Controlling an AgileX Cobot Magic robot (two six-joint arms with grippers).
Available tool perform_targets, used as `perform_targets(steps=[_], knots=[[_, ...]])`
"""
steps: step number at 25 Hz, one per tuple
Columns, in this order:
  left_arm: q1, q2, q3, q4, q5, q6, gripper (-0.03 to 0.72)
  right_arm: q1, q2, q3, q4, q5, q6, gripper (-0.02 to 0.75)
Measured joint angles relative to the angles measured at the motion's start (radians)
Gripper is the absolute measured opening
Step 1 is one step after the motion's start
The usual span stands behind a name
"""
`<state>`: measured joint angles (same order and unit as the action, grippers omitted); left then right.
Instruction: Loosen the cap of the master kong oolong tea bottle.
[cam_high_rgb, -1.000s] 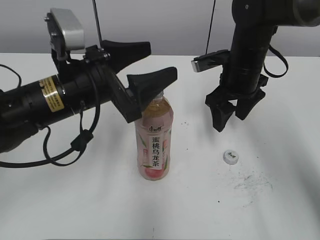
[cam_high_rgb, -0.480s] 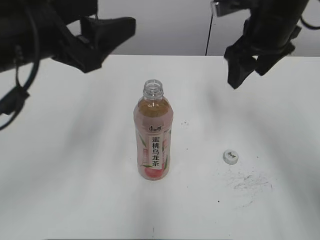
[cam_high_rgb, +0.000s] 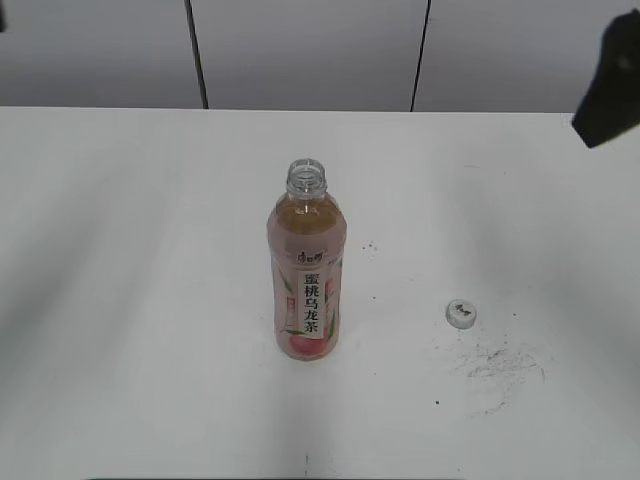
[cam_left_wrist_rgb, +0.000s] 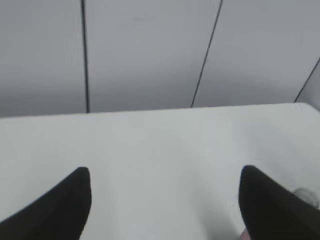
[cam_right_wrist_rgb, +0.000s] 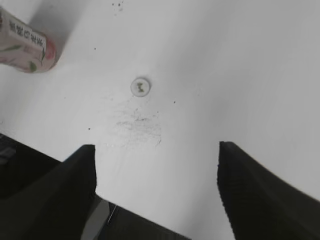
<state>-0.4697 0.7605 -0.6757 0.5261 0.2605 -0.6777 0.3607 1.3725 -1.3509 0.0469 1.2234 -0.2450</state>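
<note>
The master kong oolong tea bottle (cam_high_rgb: 307, 275) stands upright in the middle of the white table, its neck open with no cap on it. Its base also shows in the right wrist view (cam_right_wrist_rgb: 27, 42). The small white cap (cam_high_rgb: 461, 313) lies on the table to the right of the bottle, apart from it, and shows in the right wrist view (cam_right_wrist_rgb: 141, 86). My left gripper (cam_left_wrist_rgb: 165, 172) is open and empty, facing the far table edge. My right gripper (cam_right_wrist_rgb: 156, 150) is open and empty, high above the cap; only a dark piece of it (cam_high_rgb: 610, 85) shows at the exterior view's right edge.
The white table (cam_high_rgb: 150, 300) has grey scuff marks (cam_high_rgb: 500, 365) near the cap. A grey panelled wall (cam_high_rgb: 300, 50) stands behind the table's far edge. The table's front edge shows low in the right wrist view (cam_right_wrist_rgb: 60, 160).
Both arms have pulled up and away from the bottle. The left arm has left the exterior view; the right arm is almost out at the upper right. Bottle and cap have not moved.
</note>
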Motion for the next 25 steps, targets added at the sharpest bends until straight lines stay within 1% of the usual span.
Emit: perform_targets(steps=[1,3,7,9,11,13,16,18,20,22,25], knots=[[0.0,-0.044,-0.001,-0.041,0.094,0.027,0.542,0.0,-0.045,0.043,0.003,0.0,0.009,0.564],[0.0,-0.12,-0.001,-0.115,0.254,0.125,0.542,0.0,-0.127,0.124,0.008,0.0,0.015,0.564],[0.0,-0.229,-0.001,-0.295,0.519,0.376,0.542,0.0,-0.289,0.28,0.011,0.0,0.019,0.564],[0.0,-0.272,-0.001,-0.377,0.676,0.473,0.536,0.0,-0.361,0.349,0.014,0.0,0.022,0.564],[0.0,-0.301,-0.001,-0.424,0.809,0.544,0.526,0.0,-0.432,0.419,0.024,0.0,0.035,0.564],[0.0,-0.331,0.005,-0.45,0.921,0.589,0.512,0.0,-0.516,0.499,0.045,0.0,0.046,0.564],[0.0,-0.386,0.031,-0.495,0.953,0.619,0.494,0.0,-0.649,0.615,0.073,0.001,0.05,0.564],[0.0,-0.435,0.053,-0.54,0.96,0.658,0.489,0.0,-0.719,0.686,0.073,0.001,0.051,0.564],[0.0,-0.483,0.059,-0.561,0.951,0.678,0.484,0.0,-0.796,0.757,0.068,0.001,0.052,0.564],[0.0,-0.532,0.071,-0.569,0.902,0.687,0.48,0.0,-0.869,0.789,0.059,0.002,0.052,0.564],[0.0,-0.571,0.097,-0.571,0.801,0.69,0.48,0.0,-0.953,0.795,0.058,-0.015,0.052,0.564]])
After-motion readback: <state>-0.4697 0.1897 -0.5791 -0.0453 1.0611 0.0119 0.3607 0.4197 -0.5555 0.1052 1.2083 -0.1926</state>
